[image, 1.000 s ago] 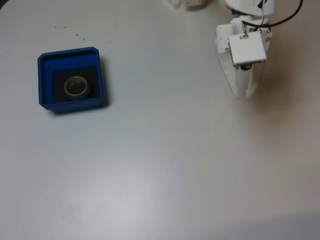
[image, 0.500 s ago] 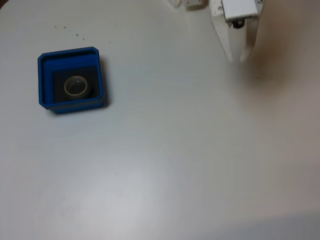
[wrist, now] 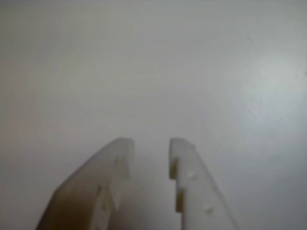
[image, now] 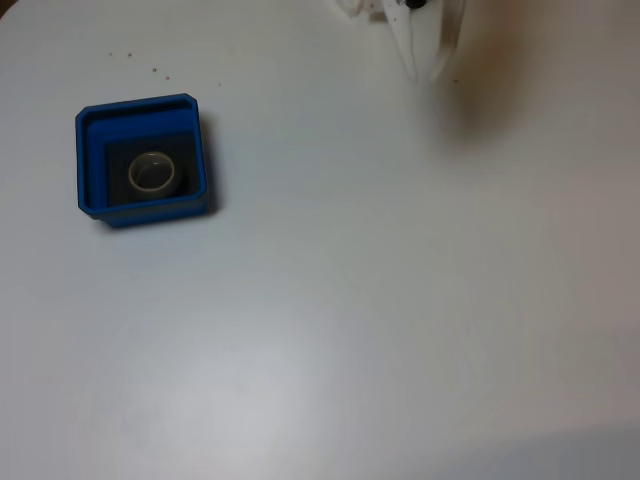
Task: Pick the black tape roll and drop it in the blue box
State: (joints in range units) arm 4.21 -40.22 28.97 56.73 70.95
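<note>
Fixed view, looking down on a white table (image: 330,300).

Blue box (image: 90,160): square tray, low thick walls, dark floor, sitting near the table's left edge, toward the far-left corner.

Black tape roll (image: 153,173): small ring with a pale core, lying flat on the box floor, roughly centred, enclosed by the walls on all sides. Its black outer band is hard to separate from the dark floor. Being a ring, it has no long axis to align to.

Gripper (image: 425,65): white, two-fingered, at the table's far edge, right of centre, tips pointing toward the near edge. The wrist view shows the gripper (wrist: 150,143) with its fingers parted by a narrow gap, nothing between them, bare table beneath.

Relation: box and roll lie well apart from the gripper, to its left and nearer the front edge in the fixed view.

Judgement: with the roll already inside the box and the fingers empty, the task reads as complete; no further grasp appears called for.
</note>
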